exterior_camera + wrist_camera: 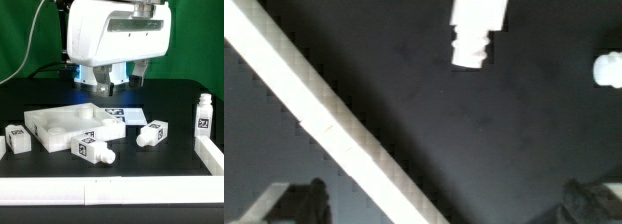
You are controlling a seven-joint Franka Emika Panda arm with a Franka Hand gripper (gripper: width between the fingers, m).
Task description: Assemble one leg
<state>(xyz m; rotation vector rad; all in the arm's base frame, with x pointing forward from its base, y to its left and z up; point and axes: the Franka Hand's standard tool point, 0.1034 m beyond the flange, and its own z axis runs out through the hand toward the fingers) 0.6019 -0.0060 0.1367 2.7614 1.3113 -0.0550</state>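
Note:
Four white legs with black-and-white tags are in the exterior view. One leg (92, 150) lies in front of the white square tabletop (50, 122). A second leg (152, 132) lies at its right, a third (15, 140) at its left. The fourth leg (204, 115) stands upright at the far right. My gripper (110, 80) hangs open and empty above the table's front, well clear of every leg. In the wrist view my gripper (441, 208) holds nothing. One leg (473, 35) lies ahead, and part of another white piece (608, 68) shows at the edge.
The marker board (127, 116) lies flat behind the tabletop. A white rail (110, 186) runs along the table's front and another (211, 153) along its right. A long white bar (331, 120) crosses the wrist view diagonally; I cannot tell which piece it is.

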